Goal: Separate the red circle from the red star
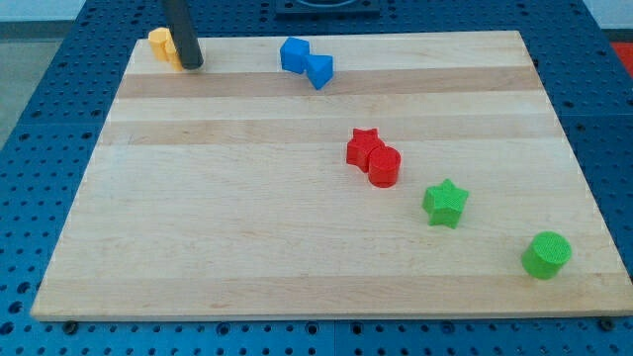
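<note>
Red circle [385, 166] is sitting mid-board, touching the red star [363, 146] at the star's lower right, while my tip [192, 65], a bare rod with no jaws, is resting far off beside the yellow block [163, 44], top left.

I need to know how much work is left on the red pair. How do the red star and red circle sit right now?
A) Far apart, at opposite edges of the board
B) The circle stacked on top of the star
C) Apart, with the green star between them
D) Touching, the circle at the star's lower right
D: the red circle sits right against the red star, at its lower right, while my tip is far off at the view's top left beside the yellow block.
</note>
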Controlling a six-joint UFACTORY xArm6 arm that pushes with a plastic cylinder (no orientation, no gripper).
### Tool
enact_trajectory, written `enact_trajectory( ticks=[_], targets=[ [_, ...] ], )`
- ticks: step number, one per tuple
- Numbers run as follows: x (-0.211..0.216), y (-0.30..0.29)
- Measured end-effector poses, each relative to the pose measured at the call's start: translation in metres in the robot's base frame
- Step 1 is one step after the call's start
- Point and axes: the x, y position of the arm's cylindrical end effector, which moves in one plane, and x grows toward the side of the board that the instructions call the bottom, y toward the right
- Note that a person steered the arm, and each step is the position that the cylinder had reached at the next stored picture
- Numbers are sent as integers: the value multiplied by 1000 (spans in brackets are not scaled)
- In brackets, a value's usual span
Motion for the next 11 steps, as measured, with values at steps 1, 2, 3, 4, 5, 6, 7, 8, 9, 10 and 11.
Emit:
enact_trajectory(
  ticks=[1, 2, 3, 4, 5, 6, 7, 8, 9, 10, 11],
  targets=[
    [25, 9],
    [68, 31],
    [113, 64],
    [152, 112],
    [196, 165],
    [225, 205],
    [224, 225],
    [215, 254],
    [212, 286],
    [212, 316],
    [206, 335]
  ],
)
